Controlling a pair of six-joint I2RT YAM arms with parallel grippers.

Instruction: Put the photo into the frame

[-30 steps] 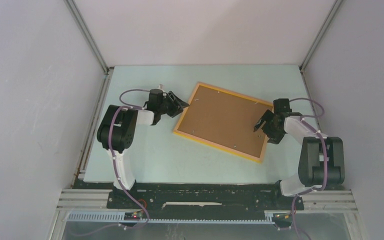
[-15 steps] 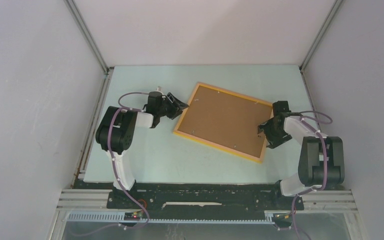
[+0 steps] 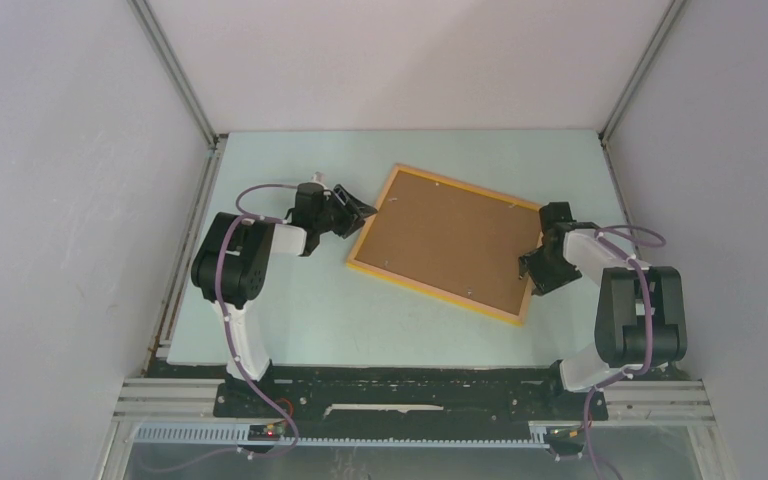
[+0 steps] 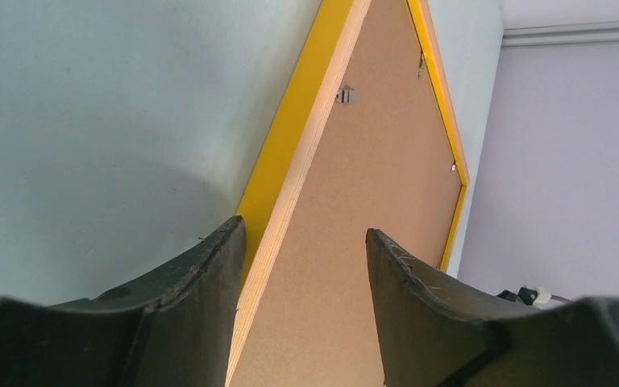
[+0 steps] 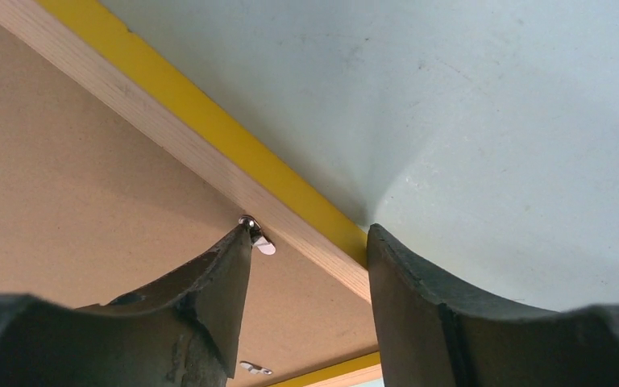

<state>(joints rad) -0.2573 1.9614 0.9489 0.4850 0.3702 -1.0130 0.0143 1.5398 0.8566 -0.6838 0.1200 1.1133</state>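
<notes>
The frame point(image 3: 435, 293) lies face down on the table, thin yellow-orange wood, with the brown backing board point(image 3: 450, 240) filling it. The photo is hidden. My left gripper point(image 3: 365, 212) is open and straddles the frame's left edge; in the left wrist view point(image 4: 305, 242) one finger is outside the yellow rail point(image 4: 290, 137) and the other over the board point(image 4: 371, 201). My right gripper point(image 3: 532, 268) is open and straddles the right edge point(image 5: 310, 238); one fingertip point(image 5: 238, 250) is at a small metal tab point(image 5: 264, 246), the other outside the rail point(image 5: 209, 121).
The pale green table point(image 3: 290, 310) is boxed in by grey walls at the left, back and right. Small metal tabs point(image 4: 345, 95) dot the board's rim. The right arm's base point(image 3: 527, 402) stands near the frame's near right corner.
My right gripper has moved a little along the frame's right rail and narrowed its jaws around it. My left gripper has shifted only slightly at the left edge. The frame has not moved.
</notes>
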